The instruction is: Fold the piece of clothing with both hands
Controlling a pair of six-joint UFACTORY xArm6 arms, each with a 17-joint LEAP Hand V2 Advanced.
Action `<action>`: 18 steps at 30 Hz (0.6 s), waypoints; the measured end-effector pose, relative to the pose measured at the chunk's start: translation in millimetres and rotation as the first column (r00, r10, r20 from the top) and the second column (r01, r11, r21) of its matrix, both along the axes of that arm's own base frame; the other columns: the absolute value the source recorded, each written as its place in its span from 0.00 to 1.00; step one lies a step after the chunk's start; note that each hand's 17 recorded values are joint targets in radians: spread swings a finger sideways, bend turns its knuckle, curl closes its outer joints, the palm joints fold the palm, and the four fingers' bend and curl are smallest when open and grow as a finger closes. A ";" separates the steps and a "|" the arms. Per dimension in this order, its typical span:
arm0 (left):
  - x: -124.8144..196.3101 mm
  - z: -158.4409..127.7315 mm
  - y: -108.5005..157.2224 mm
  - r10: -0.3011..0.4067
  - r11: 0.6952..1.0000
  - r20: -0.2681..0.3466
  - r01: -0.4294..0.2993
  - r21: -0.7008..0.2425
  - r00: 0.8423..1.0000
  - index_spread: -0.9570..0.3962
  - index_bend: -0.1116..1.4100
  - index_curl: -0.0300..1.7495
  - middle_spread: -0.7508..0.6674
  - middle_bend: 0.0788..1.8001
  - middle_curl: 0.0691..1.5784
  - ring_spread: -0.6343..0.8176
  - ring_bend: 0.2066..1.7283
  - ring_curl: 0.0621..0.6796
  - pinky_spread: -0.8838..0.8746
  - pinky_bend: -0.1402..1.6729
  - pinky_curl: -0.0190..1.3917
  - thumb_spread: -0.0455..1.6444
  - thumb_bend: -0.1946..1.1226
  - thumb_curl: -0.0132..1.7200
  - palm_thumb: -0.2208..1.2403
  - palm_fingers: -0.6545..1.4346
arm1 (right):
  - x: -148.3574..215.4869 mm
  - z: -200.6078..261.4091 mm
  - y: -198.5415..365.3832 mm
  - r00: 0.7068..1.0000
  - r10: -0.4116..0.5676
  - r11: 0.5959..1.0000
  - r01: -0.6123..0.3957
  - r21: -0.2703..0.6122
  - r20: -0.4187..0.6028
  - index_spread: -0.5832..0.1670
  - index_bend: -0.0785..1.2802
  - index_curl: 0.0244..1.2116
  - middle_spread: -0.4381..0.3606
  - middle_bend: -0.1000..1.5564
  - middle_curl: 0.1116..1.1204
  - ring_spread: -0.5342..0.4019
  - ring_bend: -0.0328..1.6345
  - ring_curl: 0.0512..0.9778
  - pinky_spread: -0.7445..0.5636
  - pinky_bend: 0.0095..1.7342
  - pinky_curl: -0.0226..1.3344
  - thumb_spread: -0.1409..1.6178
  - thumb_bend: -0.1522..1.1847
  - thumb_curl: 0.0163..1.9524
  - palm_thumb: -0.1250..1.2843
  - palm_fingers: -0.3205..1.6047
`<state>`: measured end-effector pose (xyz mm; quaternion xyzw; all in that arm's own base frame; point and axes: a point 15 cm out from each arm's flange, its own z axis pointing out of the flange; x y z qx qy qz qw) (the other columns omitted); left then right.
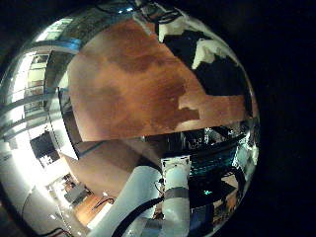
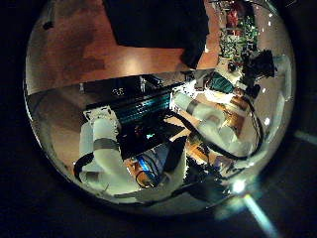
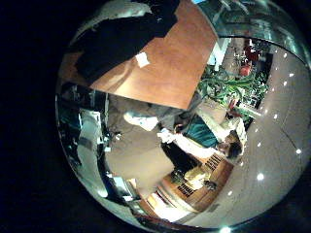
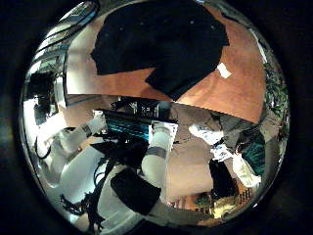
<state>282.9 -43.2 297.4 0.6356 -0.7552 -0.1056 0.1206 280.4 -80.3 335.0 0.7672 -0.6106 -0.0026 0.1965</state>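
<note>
Judging the fold not yet begun, we found the piece of clothing lying spread out and flat on the desk, untouched by either hand. In the right hand's thumb side view it covered much of the desk's far part, with one edge running ragged toward the bare wood. A small slip lay on the wood just beside that edge, apart from the cloth.

To do this step well, we thought both hands should come down together onto one side of the clothing, each near a corner, so the cloth would lift evenly and not twist. A pinch through the upper layer alone would pull it apart from the lower, so both layers had to be gathered at each hold. Carrying the edge low and straight across to the opposite edge would keep the fold square. The slip looked likely to get dragged under if a hand swept over it.

As for pose, the clothing took up only a modest part of all four palm views, so we judged both hands to be held well above the desk, palms turned partly toward it. The left hand saw only an edge of the cloth, so it seemed to sit off to one side. We could not tell how far the fingers of either hand were spread, and nothing appeared to be held.
</note>
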 end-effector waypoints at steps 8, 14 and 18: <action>-2.4 -2.4 -5.6 -0.010 1.000 -0.004 0.010 -0.009 1.000 0.65 0.18 0.19 0.67 0.07 0.20 0.61 0.36 0.22 0.67 0.35 0.26 0.59 0.13 0.18 0.18 0.37 | -3.0 -1.2 -5.8 1.000 -0.019 1.000 0.019 -0.003 -0.014 0.26 0.18 0.23 0.48 0.22 0.25 0.54 0.42 0.17 0.74 0.38 0.11 0.75 0.10 0.11 0.17 0.30; -9.0 -8.1 -21.8 -0.068 0.998 -0.016 0.068 -0.004 0.998 0.65 0.18 0.19 0.67 0.07 0.20 0.61 0.36 0.22 0.67 0.35 0.26 0.60 0.13 0.18 0.20 0.37 | -5.0 -1.0 -8.7 0.999 -0.041 0.999 0.042 0.010 -0.008 0.26 0.18 0.23 0.49 0.21 0.25 0.54 0.41 0.17 0.74 0.38 0.11 0.75 0.10 0.11 0.17 0.30; -4.1 -15.2 -45.2 -0.138 0.990 0.012 0.138 0.004 0.990 0.65 0.18 0.19 0.67 0.07 0.20 0.61 0.36 0.22 0.67 0.35 0.26 0.61 0.13 0.18 0.20 0.37 | -4.6 -3.6 -9.0 0.999 -0.053 0.999 0.053 0.010 -0.012 0.26 0.18 0.23 0.49 0.21 0.25 0.54 0.41 0.17 0.74 0.37 0.11 0.75 0.10 0.11 0.17 0.30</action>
